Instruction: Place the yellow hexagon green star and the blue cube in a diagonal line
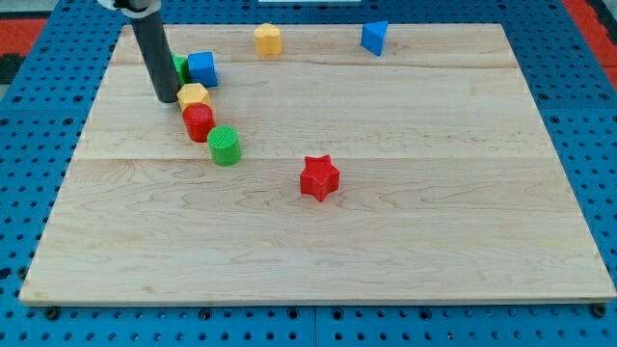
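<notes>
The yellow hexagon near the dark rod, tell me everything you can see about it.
The yellow hexagon is a small, flat-topped block that looks like ribbed plastic, lying flat on the wooden board toward the view's upper left. My tip is just to its left, very close. A red block touches its lower edge, the blue cube is just above it, and the green block is partly hidden behind the rod.

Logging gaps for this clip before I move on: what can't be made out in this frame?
- Green block: mostly hidden behind the rod in the camera view; shape unreadable, so the star cannot be confirmed.
- My tip: just left of the yellow hexagon; contact cannot be told.
- Arm above the rod: cut off by the view's top.
- Blue cube: its left edge meets the green block; touching or not is unclear.
</notes>
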Controlling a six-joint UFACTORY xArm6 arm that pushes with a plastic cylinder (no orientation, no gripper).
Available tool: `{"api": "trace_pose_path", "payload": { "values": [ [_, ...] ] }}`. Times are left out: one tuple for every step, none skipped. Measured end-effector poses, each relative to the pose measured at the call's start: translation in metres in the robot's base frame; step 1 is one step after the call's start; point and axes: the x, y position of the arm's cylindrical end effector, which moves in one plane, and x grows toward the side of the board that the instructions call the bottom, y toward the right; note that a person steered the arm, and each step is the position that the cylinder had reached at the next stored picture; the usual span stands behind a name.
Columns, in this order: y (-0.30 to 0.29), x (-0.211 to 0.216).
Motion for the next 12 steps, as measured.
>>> {"api": "trace_pose_path", "payload": {
  "values": [
    [0.003, -0.026],
    [0.041, -0.029],
    [0.05, -0.035],
    [0.036, -0.062],
    [0.06, -0.07],
    [0.062, -0.1],
    [-0.016, -0.107],
    [-0.061, -0.105],
    [-0.036, -0.076],
    [0.061, -0.069],
    [0.035, -0.063],
    [-0.038, -0.061]
  ]
}}
